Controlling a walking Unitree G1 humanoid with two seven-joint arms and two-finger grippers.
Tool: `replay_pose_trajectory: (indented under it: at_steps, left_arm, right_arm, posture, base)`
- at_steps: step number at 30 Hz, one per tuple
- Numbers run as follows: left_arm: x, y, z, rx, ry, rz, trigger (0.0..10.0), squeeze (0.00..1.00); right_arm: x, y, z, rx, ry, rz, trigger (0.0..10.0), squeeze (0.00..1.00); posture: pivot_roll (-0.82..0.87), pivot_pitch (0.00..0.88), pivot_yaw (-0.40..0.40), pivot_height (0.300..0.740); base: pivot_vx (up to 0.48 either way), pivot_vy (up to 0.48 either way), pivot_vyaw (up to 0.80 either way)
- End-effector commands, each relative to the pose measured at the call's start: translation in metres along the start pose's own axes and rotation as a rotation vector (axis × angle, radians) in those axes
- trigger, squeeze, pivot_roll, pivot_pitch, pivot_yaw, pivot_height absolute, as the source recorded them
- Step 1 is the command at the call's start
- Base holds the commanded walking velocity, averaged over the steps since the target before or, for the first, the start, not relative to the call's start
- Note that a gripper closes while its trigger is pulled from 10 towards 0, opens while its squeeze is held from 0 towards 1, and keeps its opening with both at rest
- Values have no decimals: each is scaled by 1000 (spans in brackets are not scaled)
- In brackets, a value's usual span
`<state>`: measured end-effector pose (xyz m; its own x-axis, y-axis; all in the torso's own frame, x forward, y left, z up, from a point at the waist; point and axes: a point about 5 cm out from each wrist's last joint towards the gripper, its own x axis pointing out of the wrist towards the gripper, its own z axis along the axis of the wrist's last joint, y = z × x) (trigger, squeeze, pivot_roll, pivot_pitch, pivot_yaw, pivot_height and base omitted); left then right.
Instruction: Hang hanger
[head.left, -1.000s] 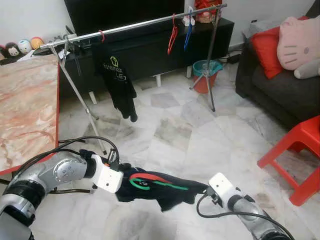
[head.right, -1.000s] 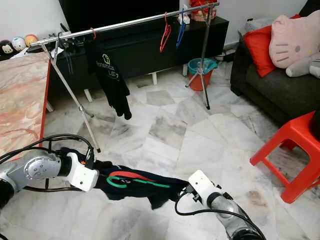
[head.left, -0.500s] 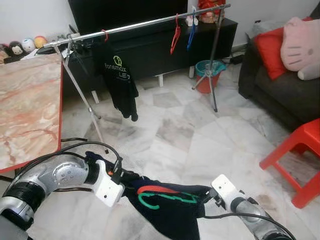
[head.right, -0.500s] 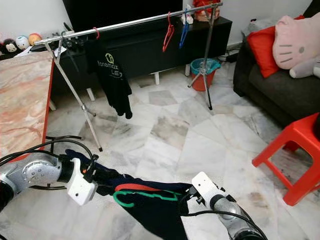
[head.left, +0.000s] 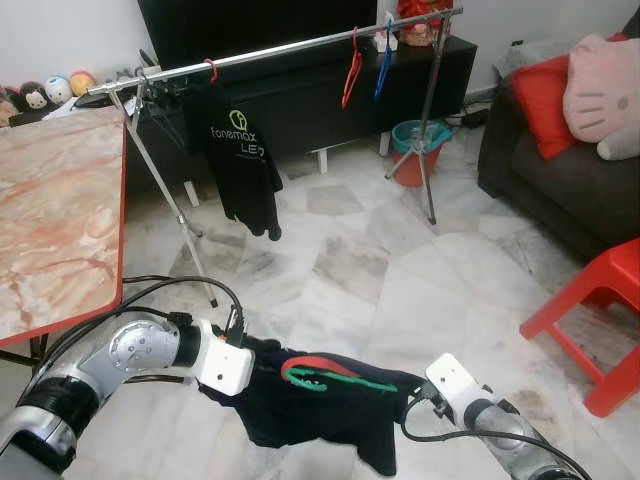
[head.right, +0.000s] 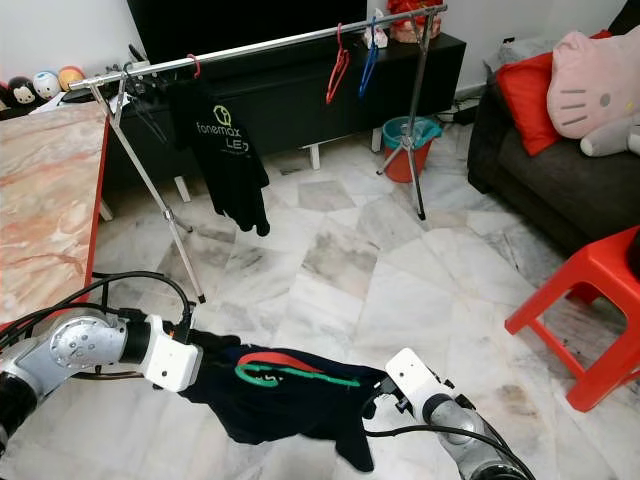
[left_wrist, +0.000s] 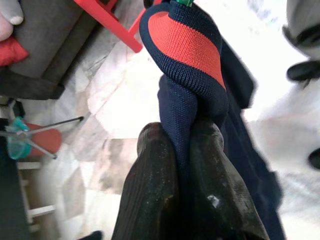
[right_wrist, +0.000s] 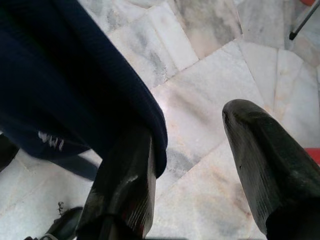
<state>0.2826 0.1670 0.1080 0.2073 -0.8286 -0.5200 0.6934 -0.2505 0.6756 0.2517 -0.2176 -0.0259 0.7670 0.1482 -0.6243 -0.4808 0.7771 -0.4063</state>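
Between the two arms, low over the floor (head.left: 400, 250), a dark navy shirt (head.left: 300, 405) is stretched out with a green hanger (head.left: 335, 380) lying across its top, next to the red band of the collar. The hanger is thin and plastic-looking, hook end toward the left arm; it seems to be threaded into the neck, though how far I cannot tell.

The left claw (left_wrist: 185, 200) is pinched tight on a bunched fold of ribbed knit at the collar, so that side is held firmly. The right claw (right_wrist: 200, 190) has its fingers spread, with the shirt's hem draped over one of them; it props the cloth rather than clamps it. Held this way, the shirt is kept taut and clear of the floor, probably so the hanger stays seated while it is carried.

Farther ahead stands the rail (head.left: 300, 45), a thin metal bar on splayed legs. A black shirt (head.left: 245, 165) hangs near its left end, and a red hanger (head.left: 347, 70) and a blue hanger (head.left: 381, 65) hang empty toward the right, with bare bar between, room for this one. A marble-patterned tabletop (head.left: 50, 220) with red edging lies to the left, and a red stool (head.left: 600, 310) and dark sofa (head.left: 560, 180) to the right.
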Motion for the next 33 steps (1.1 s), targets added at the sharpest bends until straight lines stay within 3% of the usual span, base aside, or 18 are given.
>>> replay_pose_trajectory:
  at_steps: [1, 10, 16, 19, 22, 27, 31, 33]
  left_arm:
    - [-17, 17, 2, -77, -31, 72, 10000, 0]
    - [-23, 21, 1, -180, -48, 78, 10000, 0]
    - [-32, 23, -3, -295, -65, 113, 10000, 0]
    - [-39, 25, -1, -317, -82, 78, 10000, 0]
    - [-41, 23, 4, -249, -80, -4, 10000, 0]
    - [-39, 24, 10, -142, -81, -37, 10000, 0]
    - [-40, 41, 6, -161, -72, 123, 10000, 0]
    - [-41, 43, 4, -172, -67, 149, 10000, 0]
  right_arm:
    - [-6, -4, -15, -18, 59, -18, 10000, 0]
    - [-7, -10, -16, -29, 54, -52, 10000, 0]
    - [-11, -14, -21, -25, 67, -59, 10000, 0]
    - [-12, -12, -24, -35, 74, -54, 10000, 0]
    - [-11, -13, -21, -27, 61, -55, 10000, 0]
    - [-9, -15, -17, -36, 54, -54, 10000, 0]
    - [-10, -16, -17, -47, 51, -45, 10000, 0]
    - [-10, -16, -17, -49, 51, -44, 10000, 0]
  posture:
    - [34, 0, 54, 740]
    - [34, 0, 53, 740]
    - [34, 0, 53, 740]
    - [39, 0, 54, 740]
    - [41, 0, 54, 740]
    - [42, 0, 55, 740]
    - [38, 0, 57, 740]
    - [38, 0, 57, 740]
  base:
    - [0, 0, 0]
    - [0, 0, 0]
    - [0, 0, 0]
    - [0, 0, 0]
    - [0, 0, 0]
    - [0, 0, 0]
    - [0, 0, 0]
    - [0, 0, 0]
